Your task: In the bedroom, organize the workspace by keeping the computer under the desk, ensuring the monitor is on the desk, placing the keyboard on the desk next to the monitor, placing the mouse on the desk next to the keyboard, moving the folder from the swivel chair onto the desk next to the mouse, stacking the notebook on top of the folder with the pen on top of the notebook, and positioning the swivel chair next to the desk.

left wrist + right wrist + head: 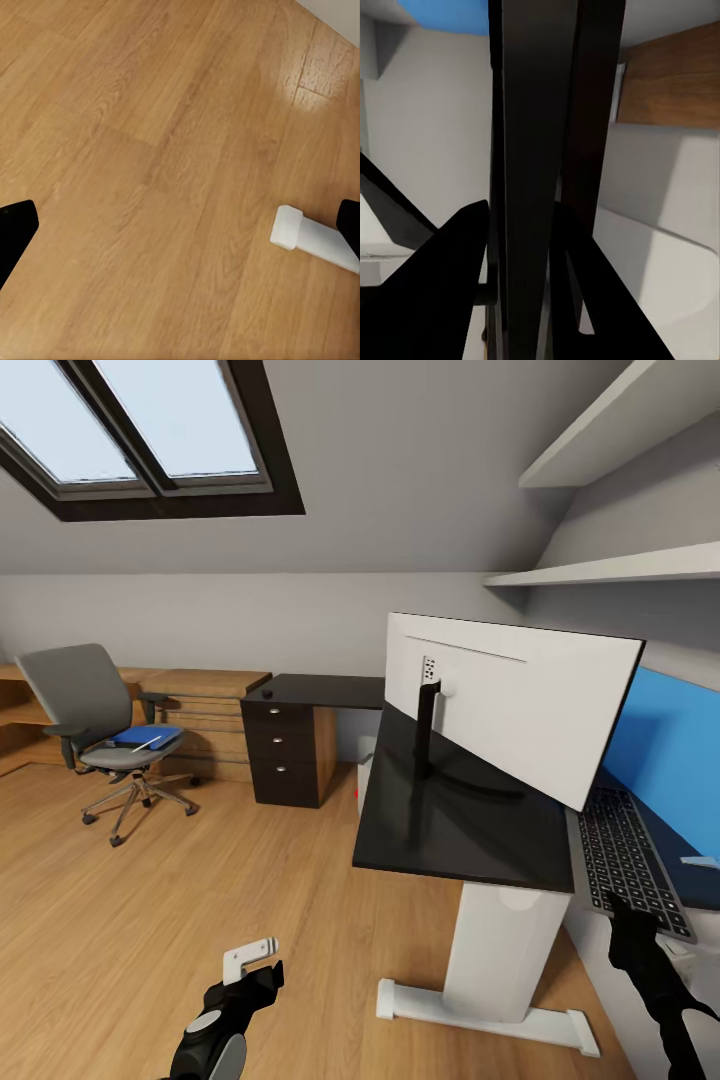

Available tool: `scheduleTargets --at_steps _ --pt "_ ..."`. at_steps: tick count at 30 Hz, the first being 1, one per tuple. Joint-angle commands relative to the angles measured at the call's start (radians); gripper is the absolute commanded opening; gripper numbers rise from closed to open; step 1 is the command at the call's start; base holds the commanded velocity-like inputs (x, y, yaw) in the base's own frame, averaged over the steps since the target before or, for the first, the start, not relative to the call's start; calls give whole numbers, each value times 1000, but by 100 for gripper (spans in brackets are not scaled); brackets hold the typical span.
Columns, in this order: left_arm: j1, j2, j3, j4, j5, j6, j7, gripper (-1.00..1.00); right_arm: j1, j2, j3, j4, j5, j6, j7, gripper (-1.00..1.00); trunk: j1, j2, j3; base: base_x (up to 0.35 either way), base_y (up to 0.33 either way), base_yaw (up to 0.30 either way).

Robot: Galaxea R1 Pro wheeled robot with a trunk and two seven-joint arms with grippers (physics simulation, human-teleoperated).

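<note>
The white-backed monitor (pixel 520 700) stands on the black desk (pixel 440 830), its back toward me. A dark keyboard (pixel 622 855) lies tilted just off the desk's right edge, with my right gripper (pixel 632 920) shut on its near end. In the right wrist view the keyboard (pixel 536 172) shows edge-on, clamped between the black fingers (pixel 435 300). Far left stands the grey swivel chair (pixel 80 705), a blue folder (pixel 148 736) with a light item on top on its seat. My left gripper (pixel 255 970) hangs open over bare floor (pixel 180 225).
A dark drawer unit (pixel 287 755) with a small dark object (pixel 268 693) on top stands against the back wall, beside wooden stepped furniture (pixel 205 710). A white box (pixel 365 775) sits behind the desk. The white desk foot (pixel 311 240) lies close to my left gripper. Shelves (pixel 620 565) are on the right wall.
</note>
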Motion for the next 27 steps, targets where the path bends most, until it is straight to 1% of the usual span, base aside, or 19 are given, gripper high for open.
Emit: scheduleTargets --at_steps 1,8,16,21,27 --pt "-1 0 -2 -1 9 2 9 100 -1 0 -3 1 -1 6 1 -100 0 0 -1 0 -11 0" --pt "-1 0 -1 -1 10 2 9 100 -1 0 -2 1 -1 6 1 -100 0 0 -1 0 -101 0" --pt "-1 0 0 -1 11 2 9 100 -1 0 -2 0 -1 6 1 -100 0 0 -1 0 -23 0" --pt "-1 0 0 -1 11 2 9 100 -1 0 0 0 -1 6 1 -100 0 0 -1 0 -155 0" --pt "-1 0 0 -1 10 3 12 100 -1 1 0 0 -1 6 1 -100 0 0 -1 0 -26 0"
